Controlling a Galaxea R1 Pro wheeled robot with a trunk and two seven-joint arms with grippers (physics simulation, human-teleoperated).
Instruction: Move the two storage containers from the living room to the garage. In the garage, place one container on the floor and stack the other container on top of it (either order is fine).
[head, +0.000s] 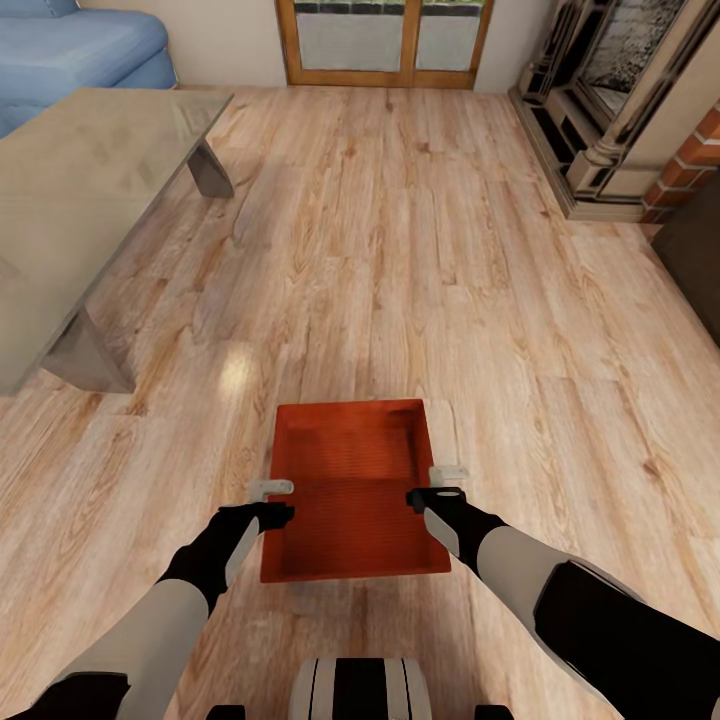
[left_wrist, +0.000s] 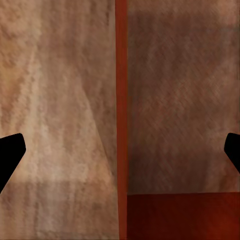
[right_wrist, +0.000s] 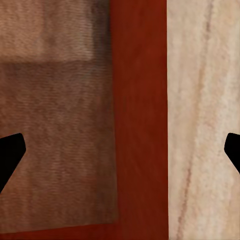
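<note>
An orange-red bin (head: 352, 490) is seen on the wood plank floor (head: 420, 260), just ahead of the robot. The left gripper (head: 272, 502) is held spread over its left wall, and the right gripper (head: 441, 483) spread over its right wall, neither clamped

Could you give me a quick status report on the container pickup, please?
Both grippers open: left gripper, right gripper straddle opposite side walls. One storage container on living-room plank floor. Nothing in the way.

I can read no text, label, brand, number or sign anywhere in my views.
</note>
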